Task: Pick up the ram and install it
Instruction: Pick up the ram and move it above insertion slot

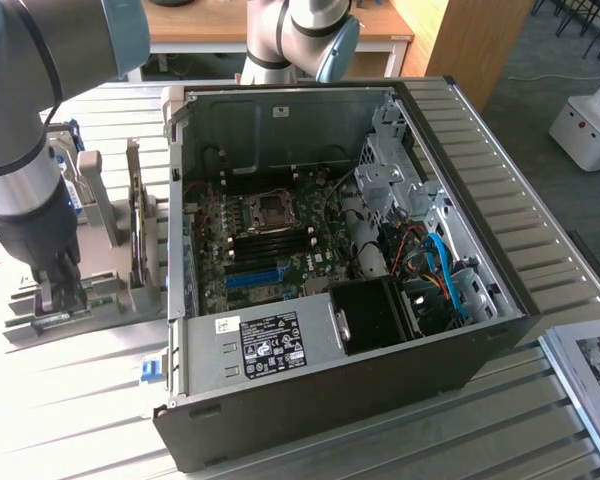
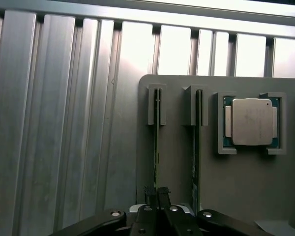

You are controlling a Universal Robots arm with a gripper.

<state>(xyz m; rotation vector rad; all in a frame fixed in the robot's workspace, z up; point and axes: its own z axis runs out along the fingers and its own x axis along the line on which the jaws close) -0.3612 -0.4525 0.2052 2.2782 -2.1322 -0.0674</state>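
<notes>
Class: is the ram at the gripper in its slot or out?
In: the ram stands on edge in a slot of the grey holder, gripper shut on it.

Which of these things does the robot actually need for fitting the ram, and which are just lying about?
For the job: fingers, ram stick they grip, open computer case, motherboard.
Lying about: processor chip, second ram stick, printed paper.

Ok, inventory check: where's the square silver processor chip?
In the wrist view, the square silver processor chip sits pocketed in the flat grey tray, beside a narrow ram slot.
</notes>
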